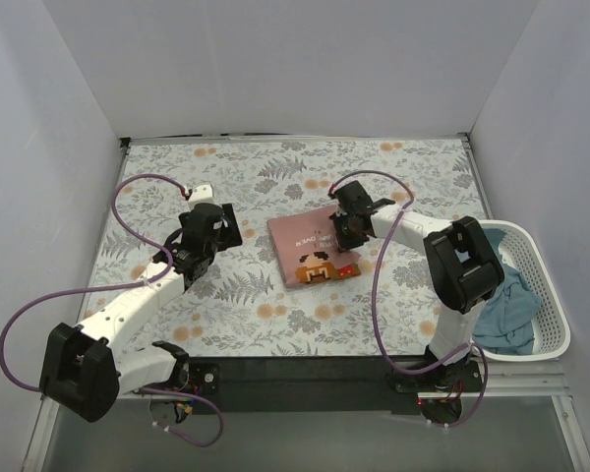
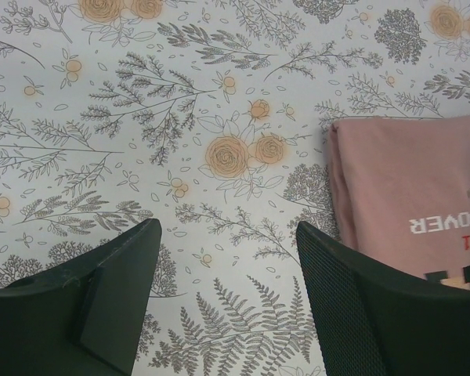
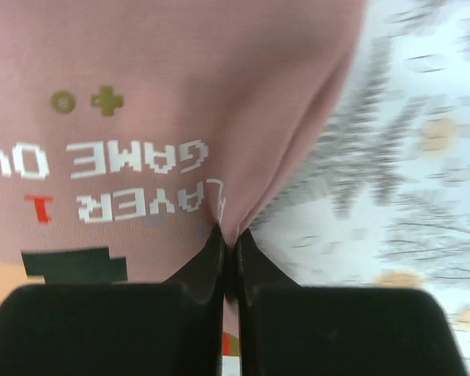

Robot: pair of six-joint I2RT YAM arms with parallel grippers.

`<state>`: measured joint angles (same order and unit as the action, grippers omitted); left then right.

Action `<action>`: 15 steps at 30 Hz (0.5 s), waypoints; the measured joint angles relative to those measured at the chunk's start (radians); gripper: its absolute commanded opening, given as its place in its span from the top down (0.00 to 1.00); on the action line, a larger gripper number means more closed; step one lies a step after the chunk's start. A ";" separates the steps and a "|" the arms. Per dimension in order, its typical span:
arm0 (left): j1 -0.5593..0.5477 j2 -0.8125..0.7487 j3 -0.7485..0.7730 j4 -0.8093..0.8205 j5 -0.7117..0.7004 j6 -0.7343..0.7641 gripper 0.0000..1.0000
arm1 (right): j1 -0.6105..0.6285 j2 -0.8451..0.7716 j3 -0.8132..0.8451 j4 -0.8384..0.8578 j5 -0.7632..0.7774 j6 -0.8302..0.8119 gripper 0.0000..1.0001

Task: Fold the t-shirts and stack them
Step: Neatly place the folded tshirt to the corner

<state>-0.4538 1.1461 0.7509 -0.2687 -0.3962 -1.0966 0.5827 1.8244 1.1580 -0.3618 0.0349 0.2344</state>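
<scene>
Fingers point(image 3: 207, 270) of your right gripper point(image 3: 229, 235) are pressed together, pinching a soft raised ridge near one edge of the dusty-pink t-shirt point(image 1: 313, 247). That tee lies folded into a flat rectangle, pixel-face print and blocky white lettering up, on the floral cloth point(image 1: 226, 315), well left of the white slotted basket point(image 1: 556, 300). Your left gripper point(image 2: 227, 227) hangs farther from the basket, dark textured jaws spread wide, holding nothing. The teal-blue t-shirt point(image 1: 506, 310) sits crumpled inside the basket.

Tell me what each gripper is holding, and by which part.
The right gripper pinches the pink t-shirt by a fold at its edge, beside the lettering. The left gripper is open and holds nothing.
</scene>
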 measured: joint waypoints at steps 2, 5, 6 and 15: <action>0.000 0.000 -0.001 0.001 0.000 0.000 0.31 | -0.054 0.005 0.013 -0.013 0.026 -0.048 0.99; 0.000 0.000 -0.001 0.002 0.000 0.000 0.31 | -0.162 0.027 0.055 -0.038 0.077 -0.127 0.99; 0.000 0.002 -0.001 0.003 0.000 0.000 0.31 | -0.192 0.036 0.071 -0.042 0.094 -0.148 0.99; 0.003 0.037 -0.001 0.008 0.001 0.004 0.32 | -0.465 0.209 0.359 -0.062 0.294 -0.336 0.57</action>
<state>-0.4507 1.1835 0.7502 -0.2607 -0.3954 -1.0927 0.1173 2.0338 1.5166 -0.4236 0.3294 -0.1017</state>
